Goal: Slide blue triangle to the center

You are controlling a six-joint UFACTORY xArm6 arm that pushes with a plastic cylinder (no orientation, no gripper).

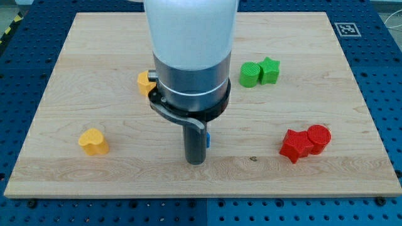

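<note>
Robotics lab, wooden board (94, 75) on blue perforated bench (383, 94), fiducial marker (347, 29)

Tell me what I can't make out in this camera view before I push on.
- Blue block: only a sliver shows beside the rod; its shape and size are hidden.
- My tip: whether it touches the blue block cannot be told.
- Yellow block at the arm's left: mostly covered by the arm; shape unclear.
- Board behind the arm: hidden by the arm body.

Blue block (207, 139) mostly hidden behind rod, only sliver shows, shape n/a. Yellow block (145, 81) half covered by arm body. Arm cut off at top edge.
</note>
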